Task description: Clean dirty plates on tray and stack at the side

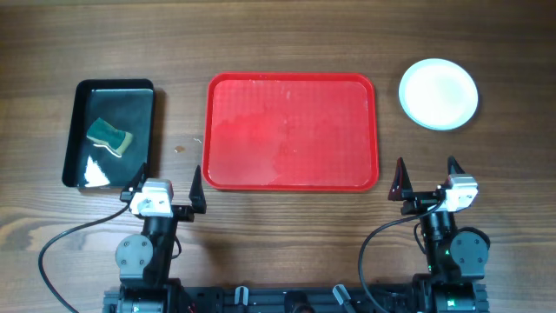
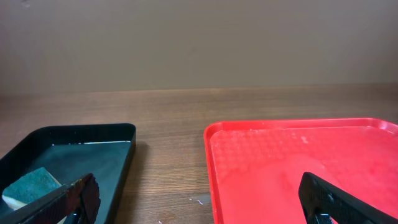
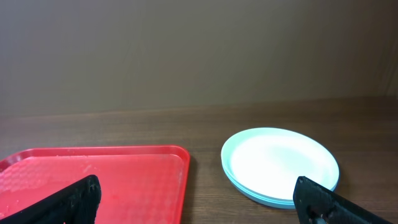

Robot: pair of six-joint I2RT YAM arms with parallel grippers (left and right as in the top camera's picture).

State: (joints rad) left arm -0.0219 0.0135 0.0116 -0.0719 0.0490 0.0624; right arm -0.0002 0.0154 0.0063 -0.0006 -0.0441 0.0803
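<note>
1. Left gripper (image 1: 167, 184) and right gripper (image 1: 426, 181): jaws spread wide, nothing held, set at the near table (image 1: 261, 35) edge.
2. Tray (image 1: 291, 130): centred, no plates carried.
3. Plates (image 1: 438, 94): stacked right of the tray, well apart.
4. Sponge (image 1: 109, 136): laid in the black tray (image 1: 111, 85).
5. Step: stacking is judged done; no further grasp seems called for.

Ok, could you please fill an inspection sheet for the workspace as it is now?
Surface: wooden table, small specks beside the red tray.
Job's things: red tray bare, with wet-looking smears; plates stacked on the table to its right.
Clutter: black tray at left, holding a green sponge.
Grippers: left gripper and right gripper both open, empty, near the table's front edge.
Cables: black cables loop beside both arm bases.
Surroundings: plain wall behind the table.
</note>
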